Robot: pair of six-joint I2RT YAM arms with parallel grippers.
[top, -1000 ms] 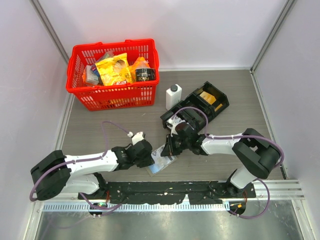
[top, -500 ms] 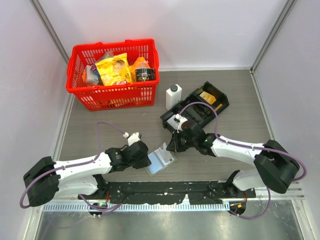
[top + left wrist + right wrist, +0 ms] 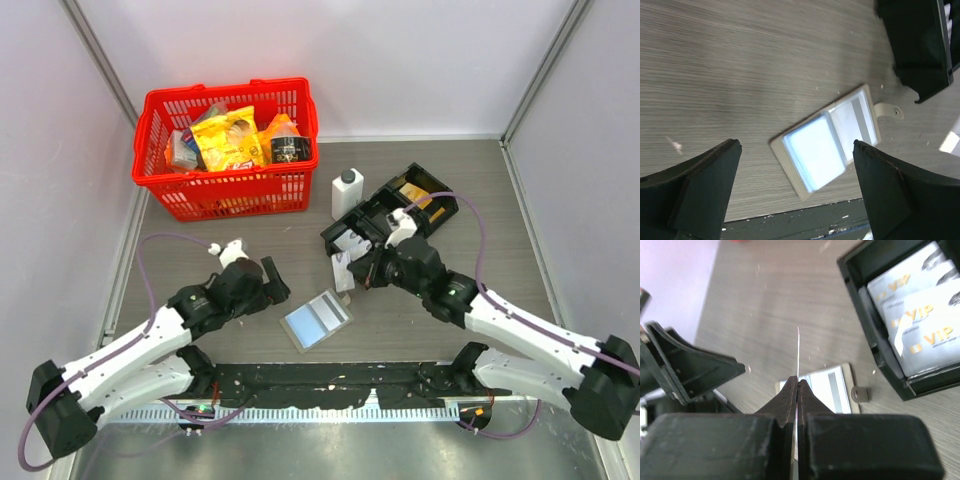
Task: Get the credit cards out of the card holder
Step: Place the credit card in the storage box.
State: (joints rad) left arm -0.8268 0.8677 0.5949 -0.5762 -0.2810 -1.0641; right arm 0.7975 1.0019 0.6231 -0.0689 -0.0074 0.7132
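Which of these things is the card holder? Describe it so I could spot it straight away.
From the red basket at the back left, come forward to the middle of the grey table, near its front edge. There the card holder lies open and flat. Unlike the deep black tray behind it, it is thin, with a tan rim and a shiny pale blue inside.

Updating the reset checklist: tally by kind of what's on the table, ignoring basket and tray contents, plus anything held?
red basket: 1
white bottle: 1
black tray: 1
card holder: 1
credit card in right fingers: 1
total: 5
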